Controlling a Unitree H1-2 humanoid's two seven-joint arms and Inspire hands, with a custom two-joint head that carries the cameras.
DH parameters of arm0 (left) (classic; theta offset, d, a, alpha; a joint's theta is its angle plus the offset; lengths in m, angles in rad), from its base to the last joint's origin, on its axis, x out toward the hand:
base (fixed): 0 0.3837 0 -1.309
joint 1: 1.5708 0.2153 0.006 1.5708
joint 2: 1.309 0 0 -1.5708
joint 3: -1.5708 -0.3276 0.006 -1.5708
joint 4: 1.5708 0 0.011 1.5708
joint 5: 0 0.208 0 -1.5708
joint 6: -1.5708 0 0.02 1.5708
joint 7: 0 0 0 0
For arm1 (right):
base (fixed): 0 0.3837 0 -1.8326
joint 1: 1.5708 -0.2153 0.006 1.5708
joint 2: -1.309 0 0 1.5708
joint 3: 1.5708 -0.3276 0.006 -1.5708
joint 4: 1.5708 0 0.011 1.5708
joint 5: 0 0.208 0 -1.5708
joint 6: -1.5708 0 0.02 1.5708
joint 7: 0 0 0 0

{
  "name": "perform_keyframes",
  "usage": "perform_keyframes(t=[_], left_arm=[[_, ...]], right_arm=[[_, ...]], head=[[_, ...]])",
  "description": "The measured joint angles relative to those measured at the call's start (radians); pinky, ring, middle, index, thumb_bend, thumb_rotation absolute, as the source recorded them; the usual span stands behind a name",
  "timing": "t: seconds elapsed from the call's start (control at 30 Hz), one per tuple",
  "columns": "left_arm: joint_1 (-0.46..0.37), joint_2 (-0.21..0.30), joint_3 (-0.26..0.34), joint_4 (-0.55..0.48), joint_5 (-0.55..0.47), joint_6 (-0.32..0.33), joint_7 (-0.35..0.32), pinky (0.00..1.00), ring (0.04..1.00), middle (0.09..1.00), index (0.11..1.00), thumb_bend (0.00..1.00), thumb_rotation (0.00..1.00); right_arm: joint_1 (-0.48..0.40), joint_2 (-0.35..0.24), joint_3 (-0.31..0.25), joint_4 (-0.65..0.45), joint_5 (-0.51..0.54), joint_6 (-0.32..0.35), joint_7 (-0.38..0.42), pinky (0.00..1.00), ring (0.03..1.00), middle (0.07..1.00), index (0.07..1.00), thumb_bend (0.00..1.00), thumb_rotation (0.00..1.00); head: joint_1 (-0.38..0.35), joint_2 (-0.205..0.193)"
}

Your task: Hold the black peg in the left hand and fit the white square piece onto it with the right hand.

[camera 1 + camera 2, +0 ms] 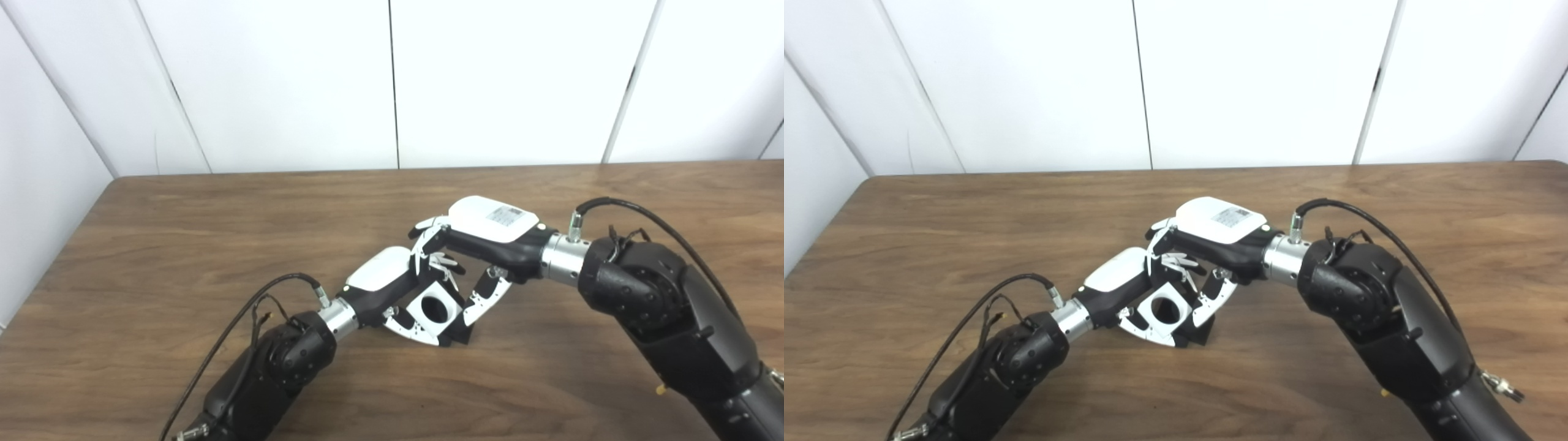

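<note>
1. A wooden table (184, 245) is seen running from the near edge to white wall panels (275, 79) at the far side.
2. The left hand (392, 288) is reached in from the near left, with a black cable (245, 318) looped over its wrist. Its fingers (407, 327) are curled around the black peg, behind the white square piece (433, 308), low over the middle of the table.
3. The white square piece is held tilted, its round hole turned toward the cameras; the inside of the hole looks dark.
4. A black part, taken to be the black peg (460, 334), is seen just behind and below the piece at its right corner, touching or nearly touching the tabletop; how far it is seated cannot be told.
5. The right hand (484, 236) is brought in from the right, above and just right of the piece. Its fingers (438, 260) are bent down onto the upper edge of the piece, and its thumb (484, 300) is pressed near the right corner, so the piece is gripped by the right hand.
</note>
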Motion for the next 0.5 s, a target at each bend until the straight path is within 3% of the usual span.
perform_keyframes(t=[0.5], left_arm=[[0.000,0.004,-0.001,-0.012,0.003,0.007,-0.006,0.81,0.900,0.838,0.492,0.52,0.08]], right_arm=[[0.006,-0.038,-0.020,0.000,0.000,0.004,0.035,0.76,0.863,0.805,0.482,0.52,0.14]], head=[[-0.011,0.011]])
